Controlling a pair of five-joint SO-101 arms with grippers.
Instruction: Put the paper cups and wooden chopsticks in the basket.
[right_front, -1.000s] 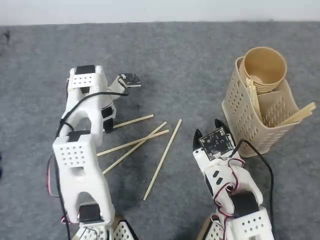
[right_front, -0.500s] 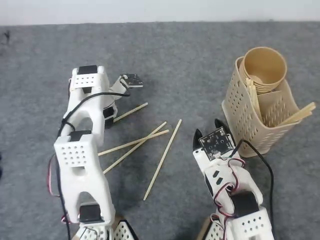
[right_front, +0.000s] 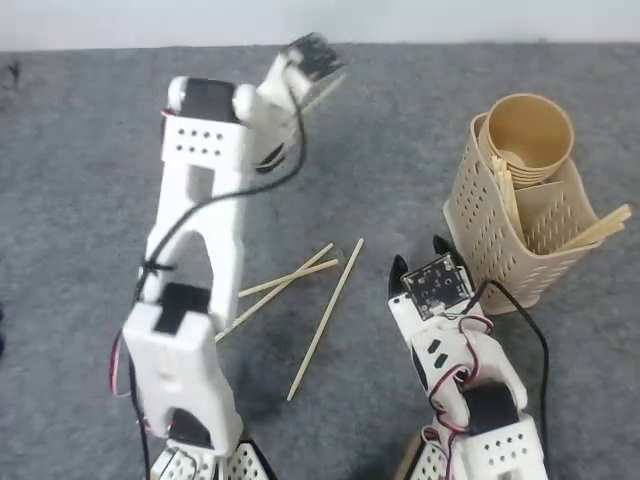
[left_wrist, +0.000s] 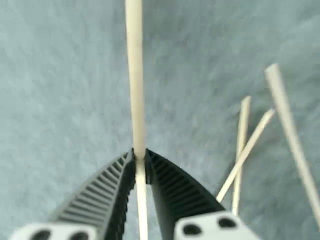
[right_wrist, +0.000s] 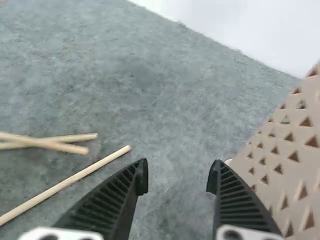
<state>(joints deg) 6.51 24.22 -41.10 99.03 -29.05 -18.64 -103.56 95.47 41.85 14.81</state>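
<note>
Grey mat (right_front: 400, 130); chopstick (left_wrist: 134, 75) clamped in left hand (left_wrist: 139, 153), jutting beyond it

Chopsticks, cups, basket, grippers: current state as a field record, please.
left gripper: shut on held chopstick, clear of the mat
right gripper: open, empty, beside the basket
loose chopsticks: three on the mat, two crossing
paper cups: stacked in the basket
basket chopsticks: several, standing in the basket
</note>
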